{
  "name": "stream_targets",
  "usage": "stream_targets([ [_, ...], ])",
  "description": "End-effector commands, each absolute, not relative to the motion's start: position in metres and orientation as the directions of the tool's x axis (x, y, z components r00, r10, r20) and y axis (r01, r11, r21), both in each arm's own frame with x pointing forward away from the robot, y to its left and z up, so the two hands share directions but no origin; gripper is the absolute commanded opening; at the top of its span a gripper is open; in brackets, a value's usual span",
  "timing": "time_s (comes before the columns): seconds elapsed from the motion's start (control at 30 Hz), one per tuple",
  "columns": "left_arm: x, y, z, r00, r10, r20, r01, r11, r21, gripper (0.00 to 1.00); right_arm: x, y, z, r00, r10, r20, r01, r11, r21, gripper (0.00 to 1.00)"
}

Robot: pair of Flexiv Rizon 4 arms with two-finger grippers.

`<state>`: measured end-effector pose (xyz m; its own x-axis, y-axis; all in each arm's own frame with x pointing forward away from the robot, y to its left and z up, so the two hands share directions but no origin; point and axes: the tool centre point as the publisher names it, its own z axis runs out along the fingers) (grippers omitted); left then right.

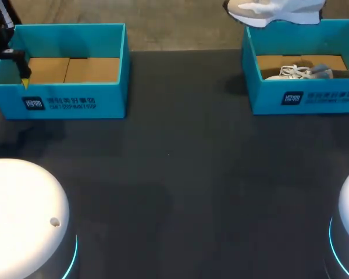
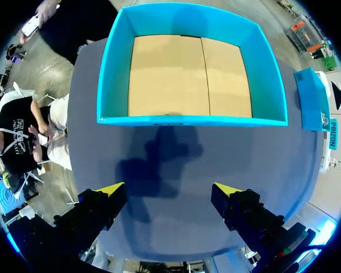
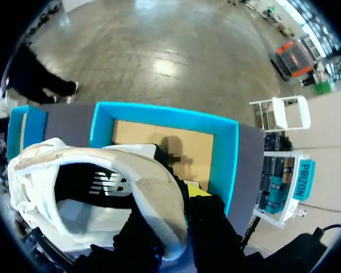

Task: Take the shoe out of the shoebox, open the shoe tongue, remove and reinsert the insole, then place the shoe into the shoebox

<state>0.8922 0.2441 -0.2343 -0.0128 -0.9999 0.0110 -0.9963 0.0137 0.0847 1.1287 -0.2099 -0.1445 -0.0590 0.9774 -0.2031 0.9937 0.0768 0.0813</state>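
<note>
Lighting comes from overhead and is moderate. In the head view the dark tabletop (image 1: pixel 180 174) reads dim. A soft shadow lies on it just in front of the left shoebox (image 1: pixel 104 93). Nearer the camera than that box, the two white arm bases (image 1: pixel 23 215) are blown out to plain white, each with a thin cyan glow low on its side.

In the left wrist view the left fingers (image 2: pixel 109 191) face a soft-edged shadow on the tabletop between themselves and the left shoebox, whose walls bow outward.

In the right wrist view, the right shoebox (image 3: pixel 221 159), across from the left shoebox, carries a darker shadow on its cardboard floor. The shoe (image 3: pixel 153 193) is bright outside and black inside.
</note>
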Motion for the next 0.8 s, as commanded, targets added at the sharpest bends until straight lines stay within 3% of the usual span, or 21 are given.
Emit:
stream_targets([
  [0.03, 0.891, 0.244, -0.234, -0.013, -1.000, 0.008, -0.996, 0.013, 0.084, 1.00, 1.112, -0.217, -0.141, -0.032, 0.977, -0.211, 0.992, 0.057, 0.113, 0.00],
  [0.8, 0.891, 0.244, -0.234, -0.013, -1.000, 0.008, -0.996, 0.013, 0.084, 1.00, 1.115, -0.244, -0.183, 0.090, 0.969, -0.230, 0.994, -0.073, 0.084, 0.00],
])
